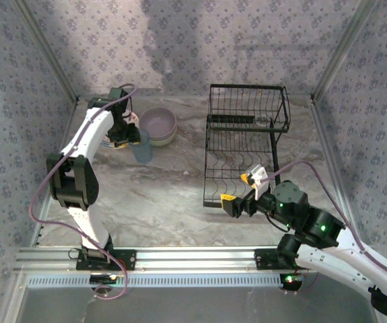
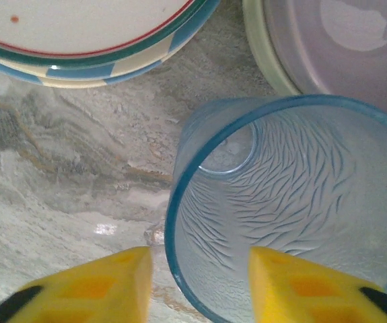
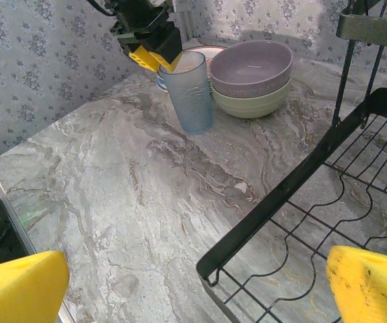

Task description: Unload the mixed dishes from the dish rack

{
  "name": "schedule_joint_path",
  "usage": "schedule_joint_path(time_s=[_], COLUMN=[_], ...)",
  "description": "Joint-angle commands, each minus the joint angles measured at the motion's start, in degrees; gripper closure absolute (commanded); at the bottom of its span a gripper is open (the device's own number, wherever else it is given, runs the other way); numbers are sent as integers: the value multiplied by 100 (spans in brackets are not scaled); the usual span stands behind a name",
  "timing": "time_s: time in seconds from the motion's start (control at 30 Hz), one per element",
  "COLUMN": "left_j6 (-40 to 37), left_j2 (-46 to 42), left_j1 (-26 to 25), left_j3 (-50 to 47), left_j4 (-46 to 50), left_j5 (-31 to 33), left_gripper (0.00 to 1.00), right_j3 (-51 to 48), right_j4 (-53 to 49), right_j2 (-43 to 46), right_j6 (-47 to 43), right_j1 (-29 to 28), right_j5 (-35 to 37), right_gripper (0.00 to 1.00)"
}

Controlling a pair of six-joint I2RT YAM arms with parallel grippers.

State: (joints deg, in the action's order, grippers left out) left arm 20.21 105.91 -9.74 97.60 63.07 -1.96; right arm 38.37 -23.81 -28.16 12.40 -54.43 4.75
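- Left gripper (image 2: 200, 254): fingers parted and clamping nothing. One finger sits outside the near wall of the translucent blue cup (image 2: 294, 195), the other over its mouth, with a gap on each side of the rim.
- The cup stands upright on the marble table (image 1: 159, 202), directly under those fingers. The frame bottom of my left wrist view cuts off its near rim.
- Ahead and right of the left fingers, the lavender bowl (image 2: 355, 40) is nested in the pale yellow-green bowl (image 2: 260, 47), which is mostly hidden apart from a band of its rim. I cannot tell whether the bowls touch the cup.
- Ahead and left is the plate stack, with a cream plate (image 2: 79, 27) on top and a blue-and-white striped plate (image 2: 112, 70) under it. The frame cuts off both, and anything lower is hidden.
- Right gripper (image 3: 196, 269): jaws spread wide, grasping nothing. The frame corners cut off both fingers.
- The near corner of the dish rack (image 3: 301, 202) lies just below and ahead of the right fingers. From above, what its raised basket holds is too small to make out.
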Motion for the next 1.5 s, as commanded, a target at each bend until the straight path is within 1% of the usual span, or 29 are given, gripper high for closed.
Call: schedule_joint_path(time_s=[0.0, 0.1, 0.17, 0.27, 0.3, 0.37, 0.47, 0.57, 0.63, 0.77, 0.83, 0.93, 1.1, 1.13, 1.3, 1.47], left_j6=[27, 70, 151, 311, 366, 450, 517, 708, 846, 1200, 1351, 1561, 1774, 1784, 1885, 1985], left_j2=[-277, -579, -896, -1476, -1672, -2060, -2665, -3211, -3450, -3760, -3752, -3569, -2856, -2700, -1897, -1272], left_j1=[24, 25, 25, 1, -40, -205, -633, -1142, -1507, -2347, -2726, -3272, -3970, -4072, -4458, -4640], left_j3=[248, 308, 240, -65, -169, -383, -755, -1307, -1628, -2319, -2586, -2976, -3221, -3200, -2946, -2689], left_j4=[102, 33, -91, -371, -444, -520, -605, -824, -929, -1300, -1486, -1869, -2385, -2591, -2884, -2901], left_j5=[-50, 32, 56, -266, -432, -525, -445, -308, -244, -43, 27, 90, 147, 130, 197, 437], left_gripper=[46, 36, 31, 26, 25, 24, 20, 12, 8, 8, 8, 10, 16, 16, 23, 31], right_j3=[57, 39, 16, -119, -173, -260, -455, -667, -804, -1054, -1206, -1410, -1604, -1657, -1868, -1985], right_j4=[-55, -61, -57, 31, 84, 76, 245, 414, 538, 781, 938, 1197, 1363, 1448, 1918, 2606], right_j2=[18, 30, 43, 88, 110, 150, 254, 306, 303, 285, 285, 200, -13, -31, -299, -848], right_j6=[-3, 24, 50, 61, 79, 232, 236, 385, 429, 593, 660, 727, 994, 996, 952, 751], right_j1=[-50, -64, -61, -59, -63, -64, -53, -25, 44, 250, 388, 629, 1084, 1137, 1392, 1569], right_j5=[130, 273, 415, 778, 904, 1102, 1651, 2240, 2410, 2660, 2705, 2549, 2278, 2267, 2161, 2045], right_gripper=[0, 0, 0, 0, 0, 0, 0, 0, 0, 0, 0, 0, 0, 0, 0, 0])
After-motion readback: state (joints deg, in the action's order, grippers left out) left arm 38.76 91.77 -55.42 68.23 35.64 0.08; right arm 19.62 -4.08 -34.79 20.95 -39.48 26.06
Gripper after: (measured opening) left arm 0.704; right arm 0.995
